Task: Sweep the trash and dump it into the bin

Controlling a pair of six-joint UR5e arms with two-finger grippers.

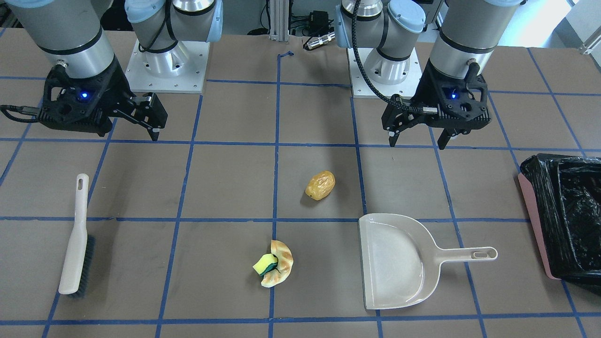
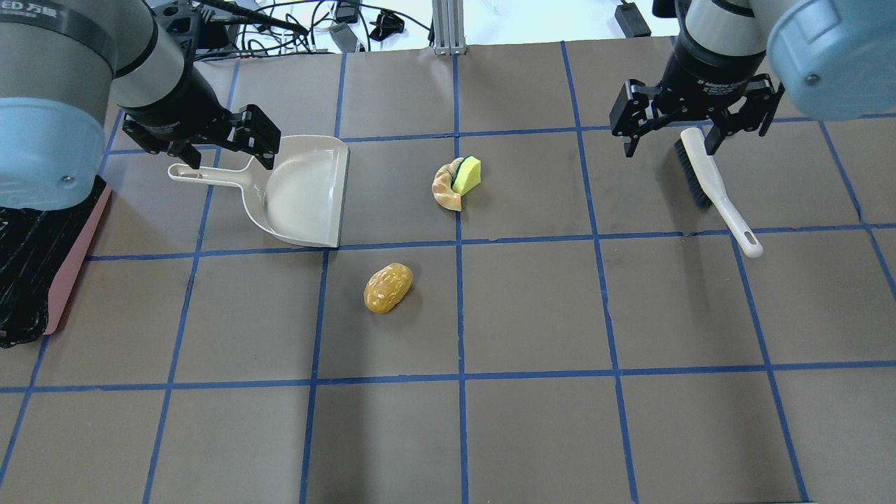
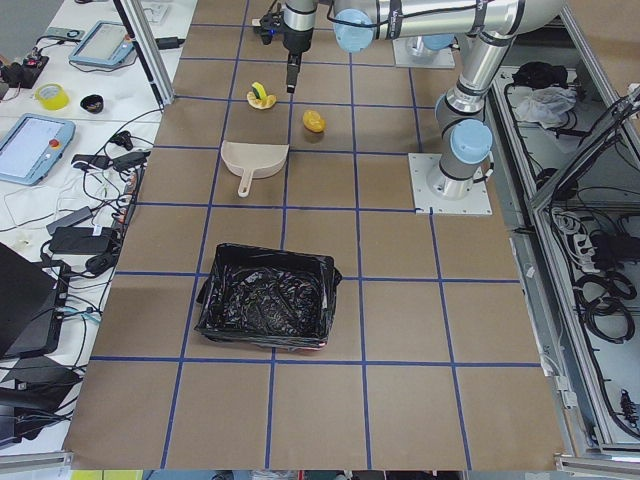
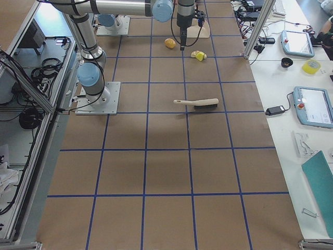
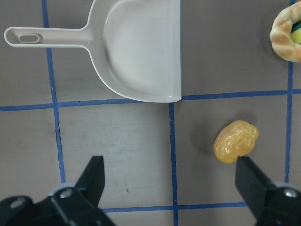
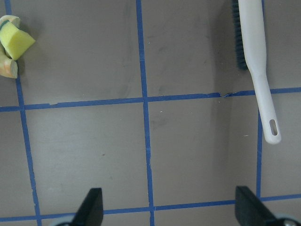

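Brown gridded worktop [image 2: 532,434], pink black-lined bin [image 1: 539,234] at its left end, left claw [image 1: 418,141] wide open and empty near the dustpan [image 1: 399,263], right claw [image 2: 670,143] wide open and empty near the brush [image 1: 75,244], golden lump [image 1: 320,185] mid-worktop, dumpling piece [image 1: 281,267] touching sponge chunk [image 1: 264,264].

Light: bright, even, from overhead.
Shadows: soft; a faint one hugs the golden lump [image 5: 236,141] just ahead of the left gripper [image 5: 169,165].
Glare: sheen on the black-lined bin [image 1: 540,197], outboard of that claw.
Focus: sharp; its fingers [image 5: 94,176] slightly soft in the wrist view.
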